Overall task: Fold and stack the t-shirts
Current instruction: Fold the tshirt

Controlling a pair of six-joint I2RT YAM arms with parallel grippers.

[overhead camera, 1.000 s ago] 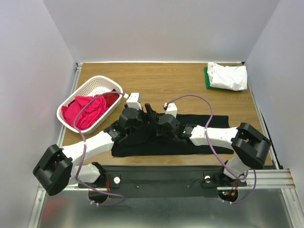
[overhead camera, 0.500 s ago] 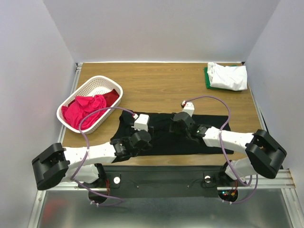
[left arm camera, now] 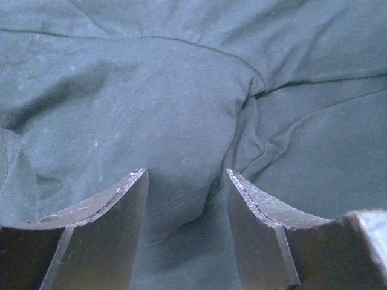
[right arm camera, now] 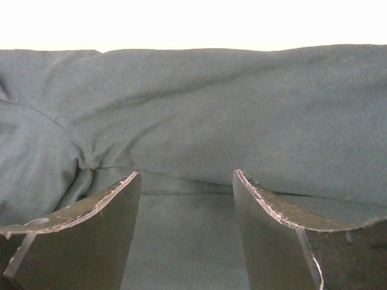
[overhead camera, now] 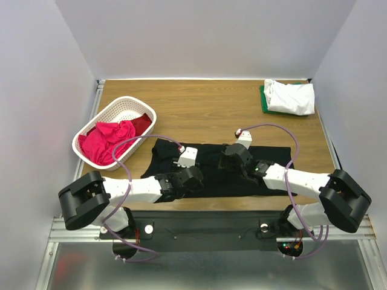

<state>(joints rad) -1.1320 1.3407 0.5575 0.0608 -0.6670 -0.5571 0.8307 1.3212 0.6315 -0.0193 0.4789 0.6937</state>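
A large black t-shirt (overhead camera: 213, 176) lies spread across the near middle of the table. My left gripper (overhead camera: 195, 176) is low over its left part. In the left wrist view the black t-shirt (left arm camera: 181, 90) fills the frame, and my left gripper (left arm camera: 186, 172) stands open astride a fold edge. My right gripper (overhead camera: 231, 161) is low over the shirt's middle. It is open (right arm camera: 186, 173) above a hem line of the black t-shirt (right arm camera: 211, 109). A white t-shirt (overhead camera: 291, 96) rests on a green one (overhead camera: 263, 101) at the far right. Pink and red t-shirts (overhead camera: 109, 142) lie in the basket.
A white lattice basket (overhead camera: 129, 102) stands at the left of the table. The folded pile sits near the far right corner. Purple cables loop above both wrists. Bare wood (overhead camera: 205, 112) shows behind the black shirt. Grey walls close in both sides.
Both arms have moved a little to the right over the black shirt. The left jaws have narrowed. The shirt's left part has shifted.
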